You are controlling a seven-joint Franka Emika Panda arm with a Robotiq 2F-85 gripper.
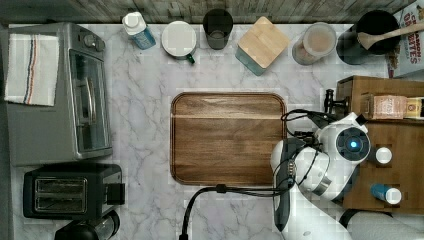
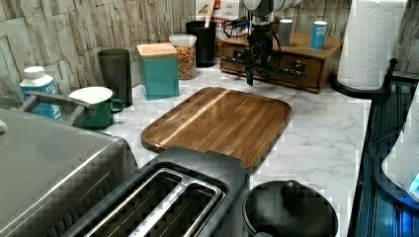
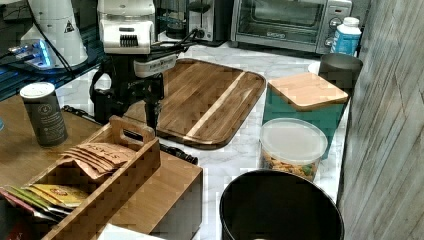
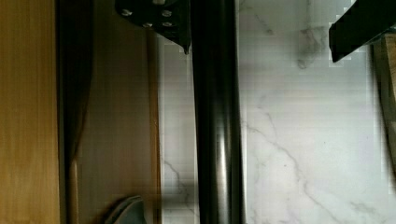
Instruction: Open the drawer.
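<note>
The wooden box cabinet (image 1: 395, 150) stands at the top view's right edge, and its brown drawer (image 2: 311, 69) faces the tray. A long black bar handle (image 4: 217, 140) runs across the drawer front (image 2: 296, 69); one end post appears in the top view (image 1: 328, 100). My gripper (image 4: 260, 53) points down at the handle, open. One finger (image 4: 159, 18) sits on the drawer side of the bar and the other finger (image 4: 359, 28) on the marble side, neither touching it. The gripper (image 2: 249, 74) hangs before the drawer front in the left view, which looks flush with the cabinet.
A flat wooden tray (image 1: 227, 137) lies just beyond the handle on the marble counter. Shaker bottles (image 1: 383, 155) and a tea caddy (image 3: 100, 170) stand on the cabinet top. A paper towel roll (image 2: 370, 44) stands beside the cabinet. The toaster oven (image 1: 75, 95) and toaster (image 1: 70, 192) are far across.
</note>
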